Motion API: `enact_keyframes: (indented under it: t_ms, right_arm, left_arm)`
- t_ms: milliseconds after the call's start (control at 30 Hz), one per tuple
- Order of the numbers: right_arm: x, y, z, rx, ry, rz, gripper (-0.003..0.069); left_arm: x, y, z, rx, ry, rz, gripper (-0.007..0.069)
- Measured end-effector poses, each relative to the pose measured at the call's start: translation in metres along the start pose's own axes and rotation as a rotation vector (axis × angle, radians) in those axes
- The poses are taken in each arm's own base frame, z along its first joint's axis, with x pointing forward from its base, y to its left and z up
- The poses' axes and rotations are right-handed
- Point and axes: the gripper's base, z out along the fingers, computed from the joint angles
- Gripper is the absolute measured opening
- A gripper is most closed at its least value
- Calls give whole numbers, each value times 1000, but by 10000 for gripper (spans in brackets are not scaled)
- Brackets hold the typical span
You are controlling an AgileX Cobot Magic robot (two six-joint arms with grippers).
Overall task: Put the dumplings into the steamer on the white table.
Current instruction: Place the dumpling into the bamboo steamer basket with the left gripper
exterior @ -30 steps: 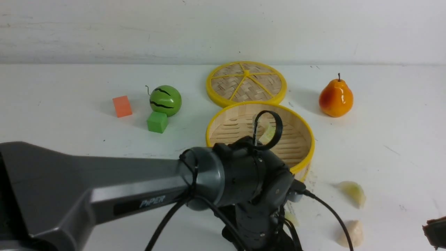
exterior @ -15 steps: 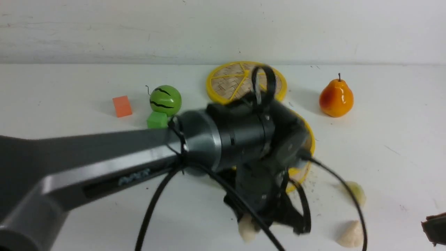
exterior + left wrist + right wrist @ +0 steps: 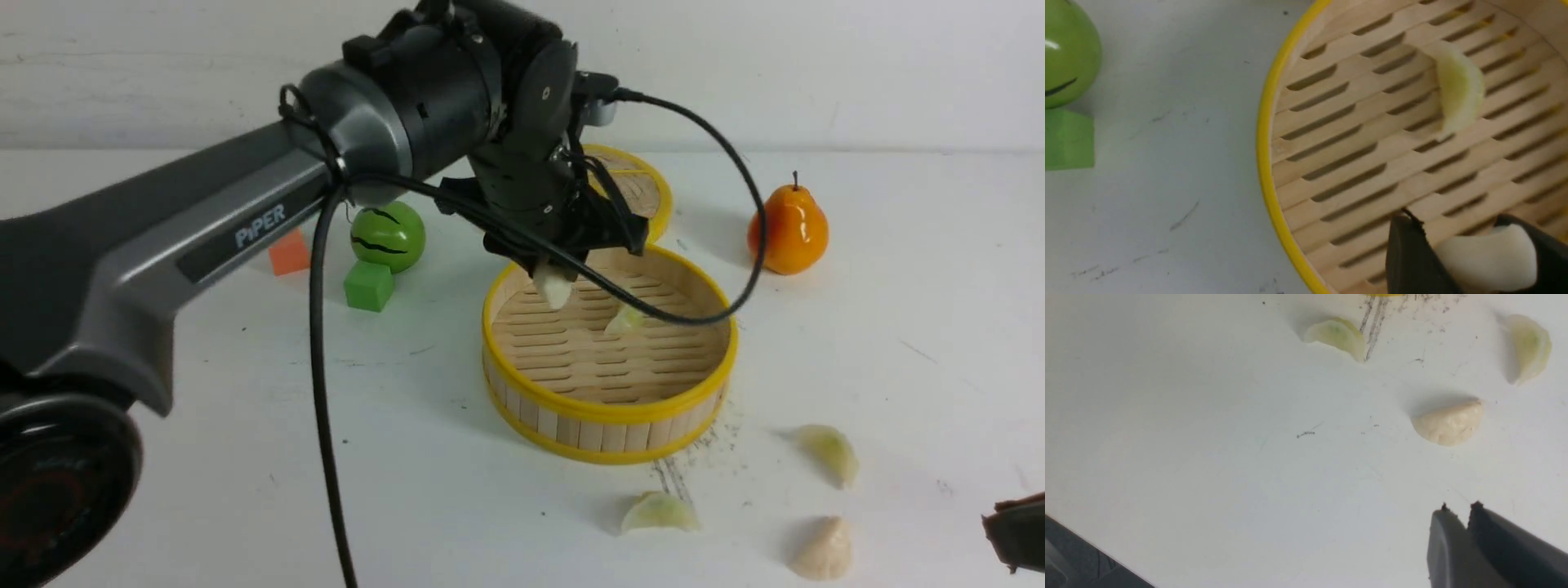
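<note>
A dumpling (image 3: 1490, 259) was clamped in the left gripper (image 3: 553, 271) over the steamer (image 3: 608, 412); the right gripper (image 3: 1458, 509) was seen pressed together, empty, above the table (image 3: 1208, 437).

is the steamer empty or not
Not empty: one dumpling lies on the steamer's slatted floor; a second dumpling hangs above it in the left gripper.

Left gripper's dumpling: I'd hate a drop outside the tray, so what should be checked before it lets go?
1. Left gripper clamps cream crescent dumpling: ok.
2. Dumpling hangs over round bamboo steamer, inside its yellow rim: ok.
3. Pale green dumpling on the slats lies apart from the drop spot: ok.
4. Height above slats: cannot tell.
5. Right gripper away from steamer, over white table: ok.
</note>
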Motion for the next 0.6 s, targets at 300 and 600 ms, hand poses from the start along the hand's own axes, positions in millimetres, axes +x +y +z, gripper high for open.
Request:
enact_keyframes:
  t_ms: [300, 600]
  right_arm:
    - [9, -2, 11, -3, 26, 20, 84]
    - [21, -6, 24, 1, 52, 41, 85]
  left_arm:
    - [12, 4, 70, 5, 19, -32, 242]
    - [17, 5, 80, -11, 68, -32, 452]
